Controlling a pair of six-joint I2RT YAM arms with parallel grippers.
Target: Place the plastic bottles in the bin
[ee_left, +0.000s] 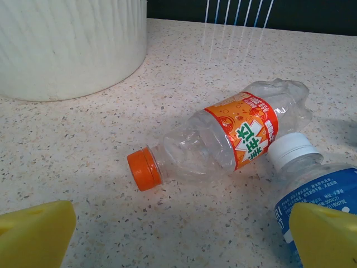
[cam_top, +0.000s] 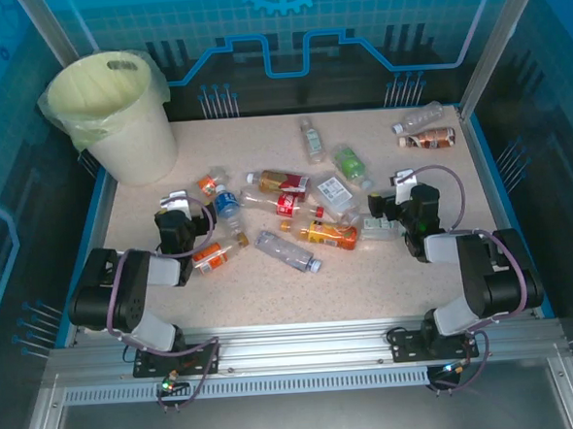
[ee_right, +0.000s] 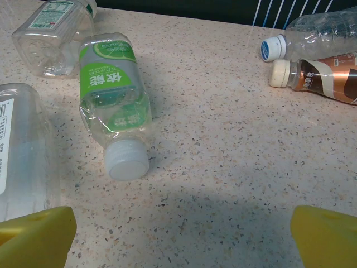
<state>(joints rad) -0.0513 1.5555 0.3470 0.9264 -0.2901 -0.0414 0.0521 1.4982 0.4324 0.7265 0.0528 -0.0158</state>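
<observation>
Several plastic bottles lie scattered on the speckled table, among them an orange-labelled one (cam_top: 210, 183) and a green-labelled one (cam_top: 349, 162). The bin (cam_top: 115, 118) stands at the far left corner, its ribbed wall (ee_left: 67, 44) close by in the left wrist view. My left gripper (cam_top: 182, 205) (ee_left: 181, 240) is open and holds nothing. Just ahead of it lies the orange-capped bottle (ee_left: 234, 137), with a blue-labelled bottle (ee_left: 312, 184) beside the right fingertip (ee_left: 326, 234). My right gripper (cam_top: 394, 196) (ee_right: 181, 234) is open over bare table. The green-labelled bottle (ee_right: 111, 95) lies ahead to its left.
A clear bottle (ee_right: 22, 151) lies against the right gripper's left fingertip (ee_right: 33, 234). A blue-capped bottle (ee_right: 312, 33) and a brown-labelled one (ee_right: 323, 78) lie at the far right. Blue walls (cam_top: 497, 163) enclose the table. Bare tabletop (cam_top: 292, 302) stretches along the near edge.
</observation>
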